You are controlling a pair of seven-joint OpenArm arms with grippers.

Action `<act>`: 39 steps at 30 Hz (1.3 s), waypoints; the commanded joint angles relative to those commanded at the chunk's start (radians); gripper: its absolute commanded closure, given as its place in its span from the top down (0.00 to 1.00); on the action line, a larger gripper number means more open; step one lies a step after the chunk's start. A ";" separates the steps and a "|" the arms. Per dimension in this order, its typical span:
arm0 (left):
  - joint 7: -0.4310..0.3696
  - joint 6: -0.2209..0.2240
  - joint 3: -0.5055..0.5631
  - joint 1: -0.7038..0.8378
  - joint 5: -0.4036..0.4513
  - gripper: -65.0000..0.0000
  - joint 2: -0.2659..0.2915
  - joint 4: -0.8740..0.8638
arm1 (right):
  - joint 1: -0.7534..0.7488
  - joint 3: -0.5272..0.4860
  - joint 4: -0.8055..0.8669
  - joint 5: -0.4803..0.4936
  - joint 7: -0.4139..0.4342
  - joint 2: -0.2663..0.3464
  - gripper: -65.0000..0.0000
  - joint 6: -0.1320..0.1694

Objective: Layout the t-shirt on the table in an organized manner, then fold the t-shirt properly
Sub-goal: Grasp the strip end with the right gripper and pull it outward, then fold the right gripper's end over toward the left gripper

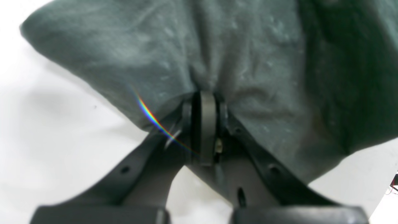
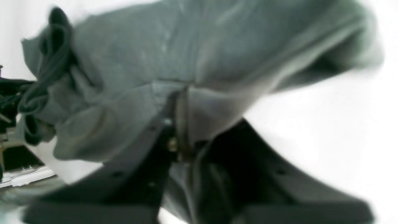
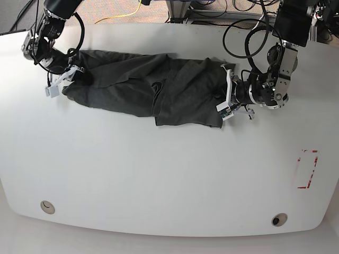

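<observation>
The t-shirt (image 3: 143, 87) is lying bunched along the table's (image 3: 159, 180) 9-to-3 line, the left gripper (image 3: 226, 98) clenching its 3 o'clock end, the right gripper (image 3: 70, 76) clenching the 9 o'clock end

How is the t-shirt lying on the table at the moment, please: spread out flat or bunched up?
Bunched up: the t-shirt lies as a long rumpled band, overlapped in the middle, pinched at each end by a hand.
</observation>
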 joint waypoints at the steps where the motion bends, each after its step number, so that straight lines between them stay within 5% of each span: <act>1: 0.002 0.000 0.002 0.003 0.000 0.03 0.005 0.000 | -0.003 0.000 0.028 0.000 0.000 0.002 0.01 0.000; 18: 0.060 0.000 0.003 0.009 0.006 0.03 0.141 0.000 | -0.058 -0.003 0.511 0.003 -0.129 -0.043 0.02 0.000; 39: 0.063 0.000 0.140 0.008 0.006 0.03 0.219 0.002 | 0.021 -0.359 0.565 0.006 -0.127 -0.147 0.02 0.000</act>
